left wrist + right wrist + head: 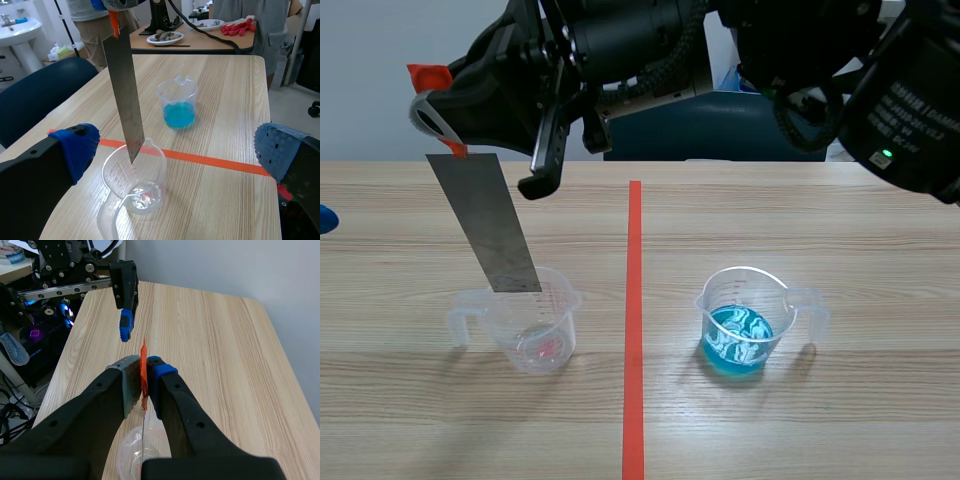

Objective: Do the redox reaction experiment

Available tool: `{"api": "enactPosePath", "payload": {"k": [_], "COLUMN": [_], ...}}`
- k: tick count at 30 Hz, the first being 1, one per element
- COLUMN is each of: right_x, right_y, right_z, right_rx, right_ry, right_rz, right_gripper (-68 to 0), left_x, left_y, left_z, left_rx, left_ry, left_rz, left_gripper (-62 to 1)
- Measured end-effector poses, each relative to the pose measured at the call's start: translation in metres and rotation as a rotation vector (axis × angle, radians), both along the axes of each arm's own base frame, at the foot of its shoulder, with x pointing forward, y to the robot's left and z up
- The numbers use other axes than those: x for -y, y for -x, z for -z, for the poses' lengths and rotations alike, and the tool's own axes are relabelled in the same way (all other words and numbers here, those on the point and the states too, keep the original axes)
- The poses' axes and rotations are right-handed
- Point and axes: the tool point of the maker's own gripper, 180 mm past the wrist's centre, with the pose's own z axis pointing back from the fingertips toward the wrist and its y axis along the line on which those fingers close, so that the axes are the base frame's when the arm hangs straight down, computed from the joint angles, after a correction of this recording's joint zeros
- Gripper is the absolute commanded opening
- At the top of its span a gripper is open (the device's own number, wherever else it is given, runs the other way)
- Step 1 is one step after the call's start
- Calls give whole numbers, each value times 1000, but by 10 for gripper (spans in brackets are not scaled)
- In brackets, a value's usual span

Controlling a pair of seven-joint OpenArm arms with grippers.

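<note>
Right tool [438, 105]: I see it at the upper left of the scene view, on the arm that comes in from the right across the top. It is clamped on the orange-taped head of the metal strip [490, 225].
Metal strip: It hangs tilted, with its lower end at the mouth of the clear beaker [532, 325]. In the left wrist view its tip [132, 159] sits just inside the rim, above the bottom.
Clear beaker: It stands on the surface [840, 230], lower left of centre and left of the orange tape line [634, 330]. A small reddish fleck shows at its bottom.
Blue beaker [740, 322]: It stands right of the tape line, lower right of centre, partly filled with blue liquid and well apart from the clear one.
Left tool [180, 150]: Its fingers are wide apart and grip nothing. The clear beaker and the strip are ahead, between them.
</note>
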Motion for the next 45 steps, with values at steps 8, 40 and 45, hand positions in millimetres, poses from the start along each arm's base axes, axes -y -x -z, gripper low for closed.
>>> {"api": "enactPosePath", "payload": {"k": [8, 40, 45], "right_x": [0, -6, -7], "right_y": [0, -9, -9], "right_z": [0, 17, 22], "right_rx": [0, -5, -22], "right_ry": [0, -4, -4], "right_rz": [0, 16, 14], "right_gripper": [-667, -667, -666], "left_x": [0, 0, 0], "left_y": [0, 0, 0], "left_z": [0, 0, 0], "left_rx": [0, 2, 3], "left_ry": [0, -1, 0], "left_rz": [0, -1, -1], "left_gripper": [14, 14, 14]}}
